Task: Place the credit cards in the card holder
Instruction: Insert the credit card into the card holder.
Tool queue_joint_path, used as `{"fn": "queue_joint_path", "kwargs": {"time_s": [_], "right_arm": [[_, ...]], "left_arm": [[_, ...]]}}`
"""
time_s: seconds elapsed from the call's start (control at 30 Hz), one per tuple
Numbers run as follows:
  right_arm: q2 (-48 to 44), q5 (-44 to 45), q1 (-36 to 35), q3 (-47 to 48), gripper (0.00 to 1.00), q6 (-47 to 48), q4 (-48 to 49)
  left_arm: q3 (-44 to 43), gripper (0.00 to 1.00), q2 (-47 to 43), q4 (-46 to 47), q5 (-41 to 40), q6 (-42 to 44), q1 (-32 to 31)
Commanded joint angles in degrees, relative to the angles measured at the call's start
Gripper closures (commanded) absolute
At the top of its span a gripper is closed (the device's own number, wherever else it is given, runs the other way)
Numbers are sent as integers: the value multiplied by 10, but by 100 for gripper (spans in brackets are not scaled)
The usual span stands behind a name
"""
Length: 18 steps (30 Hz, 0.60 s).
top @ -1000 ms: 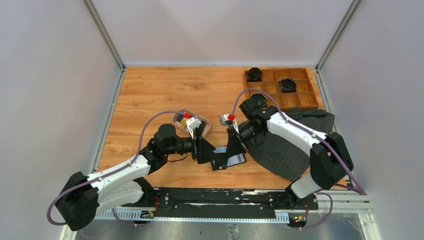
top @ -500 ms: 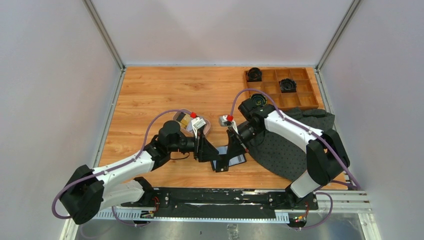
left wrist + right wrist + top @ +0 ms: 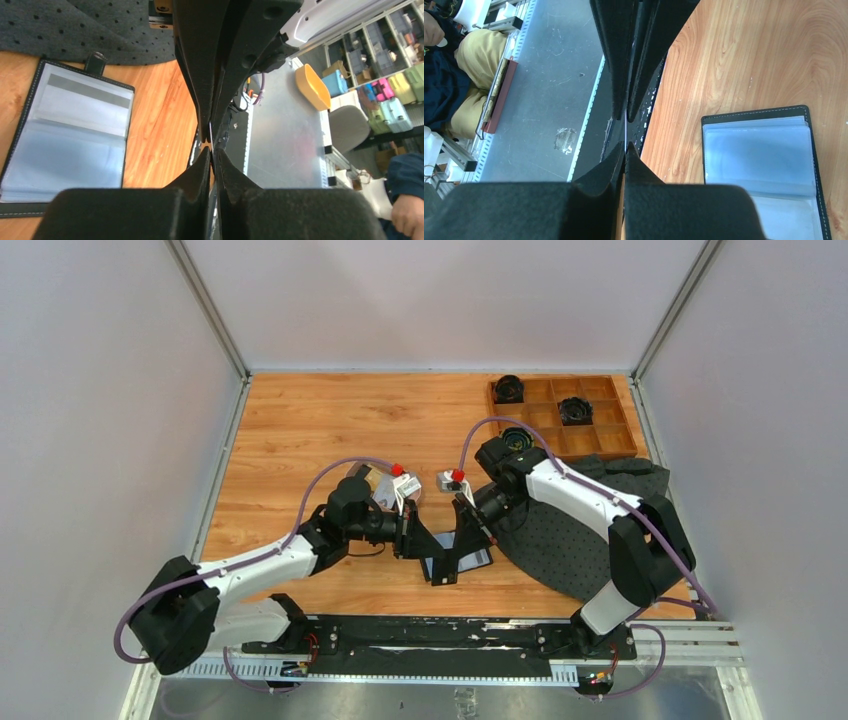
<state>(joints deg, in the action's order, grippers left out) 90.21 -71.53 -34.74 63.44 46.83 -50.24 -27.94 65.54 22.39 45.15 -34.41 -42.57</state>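
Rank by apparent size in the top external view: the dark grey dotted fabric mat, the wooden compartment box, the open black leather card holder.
1. Dark grey dotted fabric mat, largest.
2. Wooden compartment box.
3. Open black leather card holder, partly hidden, yet clearly smallest.

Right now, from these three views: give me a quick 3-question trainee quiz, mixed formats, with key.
1. True or false: the card holder lies closed on the table.
2. Multiple choice: what is pinched edge-on between the left gripper and the right gripper, fingertips facing each other?
A) a credit card
B) the holder's snap tab
C) a purple cable
3. Short answer: what lies on the table just past the snap-tab side of the card holder?

Key:
1. False. It lies open with the clear slots facing up.
2. A
3. The dark dotted mat
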Motion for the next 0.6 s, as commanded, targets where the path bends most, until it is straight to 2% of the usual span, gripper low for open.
{"fn": "queue_joint_path", "kwargs": {"time_s": [0.0, 0.2, 0.23, 0.33, 0.4, 0.47, 0.57], "right_arm": [[6, -7, -7, 16, 100, 13, -20], [3, -5, -7, 18, 97, 12, -20], [3, -5, -7, 18, 90, 12, -20], [-5, 19, -7, 22, 57, 12, -29], [-24, 60, 5, 32, 44, 27, -50], [-69, 87, 42, 29, 38, 38, -54], [-120, 73, 118, 0, 36, 43, -37]], "left_arm": [[-17, 100, 10, -2, 27, 4, -6], [0, 100, -2, -2, 18, -1, -6], [4, 100, -5, -2, 14, -3, -6], [15, 100, -19, -2, -9, -13, -6], [29, 100, -37, -2, -42, -30, -6], [57, 100, -64, 0, -94, -54, -7], [110, 100, -105, 33, -165, -101, -7]]}}
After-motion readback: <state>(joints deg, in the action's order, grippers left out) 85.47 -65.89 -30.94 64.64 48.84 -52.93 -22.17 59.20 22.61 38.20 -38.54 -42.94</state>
